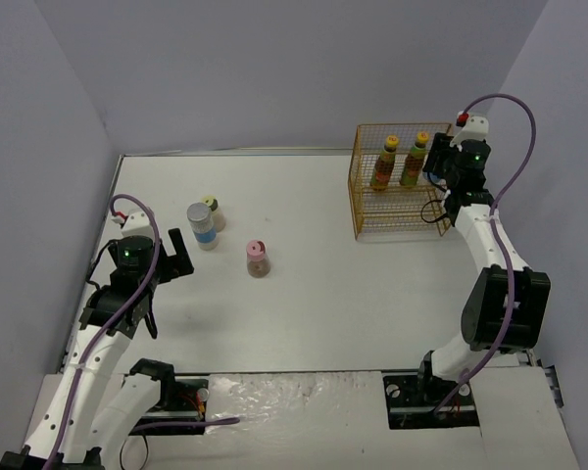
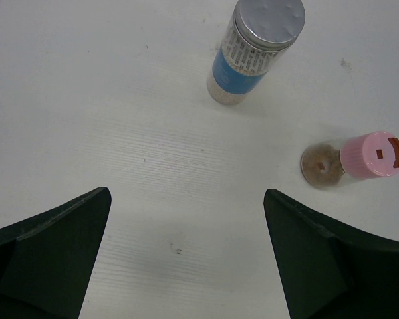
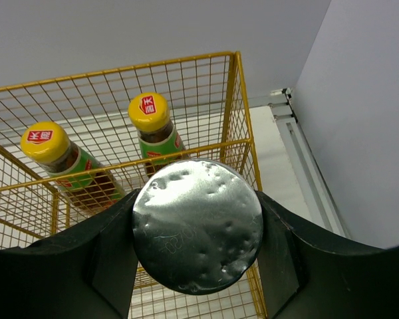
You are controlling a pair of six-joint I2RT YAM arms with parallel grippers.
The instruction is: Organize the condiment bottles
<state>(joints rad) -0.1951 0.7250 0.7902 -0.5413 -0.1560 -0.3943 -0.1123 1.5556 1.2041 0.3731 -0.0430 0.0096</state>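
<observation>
Silver-lidded bottle (image 3: 197, 222) sits clamped in the right gripper (image 3: 197, 232) by the wire basket (image 3: 236, 100) holding two yellow-capped bottles (image 3: 149, 126), while the left gripper (image 2: 186, 196) gapes wide

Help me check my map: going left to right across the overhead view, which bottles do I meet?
Silver-lidded blue-label bottle → pink-capped bottle → first yellow-capped bottle → second yellow-capped bottle. The yellow-green-capped bottle overlaps the silver-lidded one, so it is omitted.

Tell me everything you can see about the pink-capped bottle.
The pink-capped bottle is small, with a clear body holding brownish contents and a pink lid that has a small dark slot and an orange edge. It stands upright on the white table, to the right of the blue-labelled bottle and apart from it. Nothing grips it.
</observation>
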